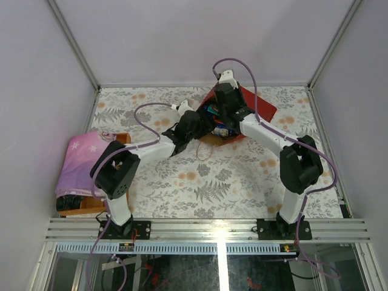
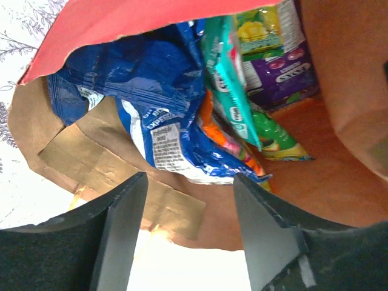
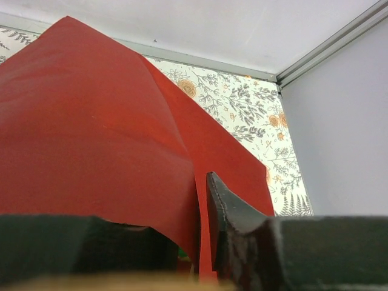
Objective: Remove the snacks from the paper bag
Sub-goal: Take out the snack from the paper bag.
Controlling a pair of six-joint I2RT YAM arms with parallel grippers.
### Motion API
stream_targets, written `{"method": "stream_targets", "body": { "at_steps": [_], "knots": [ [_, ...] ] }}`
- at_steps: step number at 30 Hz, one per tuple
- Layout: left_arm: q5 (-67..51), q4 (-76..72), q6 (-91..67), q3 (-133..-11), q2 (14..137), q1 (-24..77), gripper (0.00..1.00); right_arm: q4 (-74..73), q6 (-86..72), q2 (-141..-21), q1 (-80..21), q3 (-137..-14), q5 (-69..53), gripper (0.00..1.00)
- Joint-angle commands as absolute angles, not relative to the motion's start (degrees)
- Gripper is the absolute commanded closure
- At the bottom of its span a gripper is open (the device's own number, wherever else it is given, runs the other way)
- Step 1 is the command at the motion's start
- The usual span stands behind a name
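The red paper bag (image 1: 262,108) lies on its side at the back middle, mouth facing the arms. My left gripper (image 1: 202,125) is open and empty at the mouth (image 2: 191,185), just over the brown lower lip. Inside lie a blue-and-white pack (image 2: 163,91), a teal pouch (image 2: 227,79), a purple pouch (image 2: 285,73), a green pouch (image 2: 273,136) and an orange one (image 2: 218,130). My right gripper (image 1: 241,96) is slightly open at the bag's red upper wall (image 3: 91,121); one finger (image 3: 233,224) shows, the other is behind the paper.
A pink folded cloth (image 1: 82,156) lies on a wooden tray (image 1: 85,210) at the left edge. A twine handle (image 1: 204,151) trails on the floral tablecloth in front of the bag. Enclosure walls close in the back and sides.
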State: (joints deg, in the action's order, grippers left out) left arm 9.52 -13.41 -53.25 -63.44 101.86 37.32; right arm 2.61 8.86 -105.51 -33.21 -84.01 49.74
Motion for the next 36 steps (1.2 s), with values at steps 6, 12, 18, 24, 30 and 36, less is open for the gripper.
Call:
{"method": "stream_targets", "body": {
  "at_steps": [6,12,18,24,30,36],
  "knots": [
    [12.40,-12.48,-58.42,-68.77,109.97,37.88,0.48,1.21,3.82,-98.12,-32.63,-82.47,45.93,0.47],
    [13.34,-15.82,-57.93,-70.06,112.73,37.79,0.49,4.07,2.23,-88.79,-34.58,-75.16,34.32,0.12],
    [13.39,-16.48,-58.44,-71.19,114.09,37.78,0.63,1.13,1.23,-80.64,-37.79,-75.39,18.76,0.01],
    [14.64,-16.25,-58.39,-70.74,112.53,37.41,0.99,5.09,-3.36,-71.87,-37.79,-72.18,5.65,0.01],
    [15.00,-16.06,-57.94,-67.58,108.38,37.38,1.00,5.40,-4.37,-68.38,-37.79,-71.24,5.58,0.00],
    [14.28,-12.68,-55.64,-60.90,98.19,37.44,1.00,6.14,-5.42,-67.43,-37.79,-70.66,5.84,0.01]
  ]
}}
